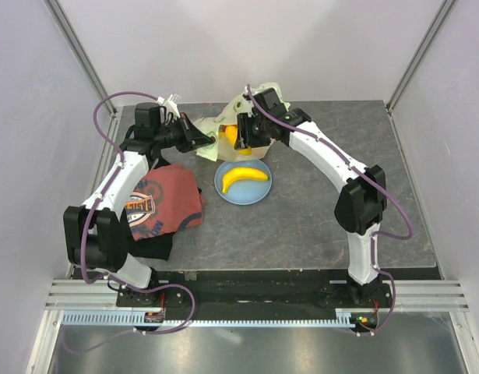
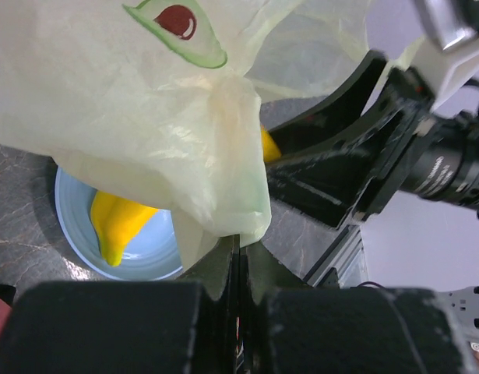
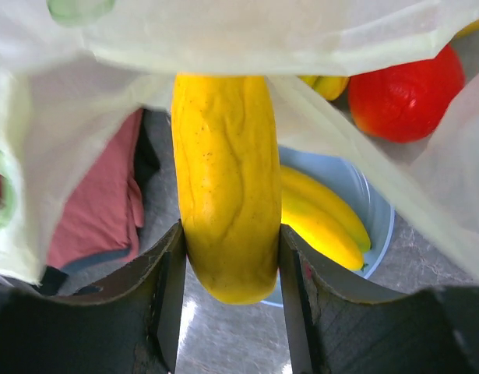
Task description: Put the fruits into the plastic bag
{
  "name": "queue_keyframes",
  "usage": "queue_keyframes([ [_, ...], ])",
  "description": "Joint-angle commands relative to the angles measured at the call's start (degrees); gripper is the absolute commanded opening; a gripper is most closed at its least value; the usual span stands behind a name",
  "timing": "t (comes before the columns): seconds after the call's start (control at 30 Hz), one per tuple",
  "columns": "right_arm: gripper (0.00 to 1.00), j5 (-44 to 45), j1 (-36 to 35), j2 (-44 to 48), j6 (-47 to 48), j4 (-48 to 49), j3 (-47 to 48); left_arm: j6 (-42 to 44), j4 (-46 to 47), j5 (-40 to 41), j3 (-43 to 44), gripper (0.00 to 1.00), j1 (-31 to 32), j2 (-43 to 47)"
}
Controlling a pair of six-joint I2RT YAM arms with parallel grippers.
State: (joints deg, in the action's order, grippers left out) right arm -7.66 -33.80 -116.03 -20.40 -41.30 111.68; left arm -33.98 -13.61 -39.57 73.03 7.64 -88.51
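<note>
Yellow fruit [image 3: 223, 156], judged firm but bruisable, sits clamped in right gripper [image 3: 230, 261]; left gripper [image 2: 237, 265] pinches flimsy bag [image 2: 107, 101] edge

tabletop [image 1: 317, 226]: carries everything; both arms stand at its near edge.
plastic bag [image 1: 258, 97]: at the far middle of the tabletop, behind the plate.
plate [image 3: 371, 195]: just in front of the bag, at the middle.
banana [image 3: 325, 214]: lying on the plate.
T-shirt [image 1: 161, 204]: on the tabletop, left of the plate, apart from it.
left claw [image 2: 237, 249]: at the bag's left side, closed on the bag's edge.
right claw [image 3: 230, 234]: at the bag's mouth, over the plate's far rim.
held yellow fruit [image 3: 223, 156]: between the right claw's fingers, its far end under the bag's edge.
round fruit [image 3: 406, 86]: inside the bag, behind the plate.
</note>
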Motion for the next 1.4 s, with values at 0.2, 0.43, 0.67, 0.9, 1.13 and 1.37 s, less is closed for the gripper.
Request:
queue_keyframes([
  [0.2, 0.0, -3.4, 5.6, -1.5, -12.0, 6.5, 4.5, -0.1, 0.5, -1.6, -1.2, 0.02, 0.3, 3.1],
  [0.43, 0.0, 1.4, 6.7, -6.7, -19.1, 8.3, 11.9, 1.7, 0.5, -3.7, -1.8, 0.02, 0.3, 3.5],
  [0.67, 0.0, 7.3, 6.1, -11.4, -21.0, 10.3, 17.8, 2.3, 0.4, -4.8, -3.4, 0.02, 0.4, 4.1],
  [0.9, 0.0, 14.3, 3.9, -11.9, -13.4, 8.3, 11.1, 0.1, 1.8, -4.2, -1.8, 0.01, 0.4, 3.5],
  [1.13, 0.04, 11.7, 2.0, -11.8, -12.4, 10.0, 5.1, -1.0, 2.6, -4.8, -0.4, 0.02, 0.4, 1.6],
  [1.37, 0.3, 11.4, 1.2, -13.8, -12.4, 9.7, 5.5, -0.9, 2.5, -4.5, -0.9, 0.02, 0.4, 1.9],
])
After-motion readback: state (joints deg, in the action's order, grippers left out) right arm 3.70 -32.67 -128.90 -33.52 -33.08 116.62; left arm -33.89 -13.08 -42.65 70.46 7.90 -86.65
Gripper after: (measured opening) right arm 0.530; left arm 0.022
